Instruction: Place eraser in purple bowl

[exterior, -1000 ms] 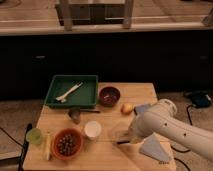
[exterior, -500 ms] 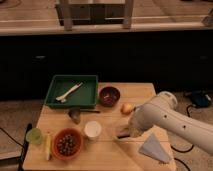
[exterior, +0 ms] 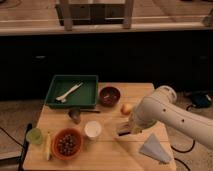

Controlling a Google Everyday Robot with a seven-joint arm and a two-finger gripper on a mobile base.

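Observation:
My gripper (exterior: pixel 123 131) hangs over the wooden table, at the end of the white arm (exterior: pixel 160 112) that reaches in from the right. It is shut on a small tan and dark block, the eraser (exterior: pixel 120 133), held well above the tabletop. The purple bowl (exterior: pixel 109 95) stands at the back middle of the table, up and to the left of the gripper. Its speckled inside holds nothing that I can see.
A green tray (exterior: pixel 85 97) with a white utensil (exterior: pixel 69 92) sits back left. A yellow fruit (exterior: pixel 127 108), a white cup (exterior: pixel 93 130), a small metal cup (exterior: pixel 75 116), an orange bowl (exterior: pixel 67 143), a green cup (exterior: pixel 34 135) and a pale cloth (exterior: pixel 156 148) lie around.
The arm has swung up and to the left from the table's front right, and the gripper has risen slightly. The other objects have stayed put.

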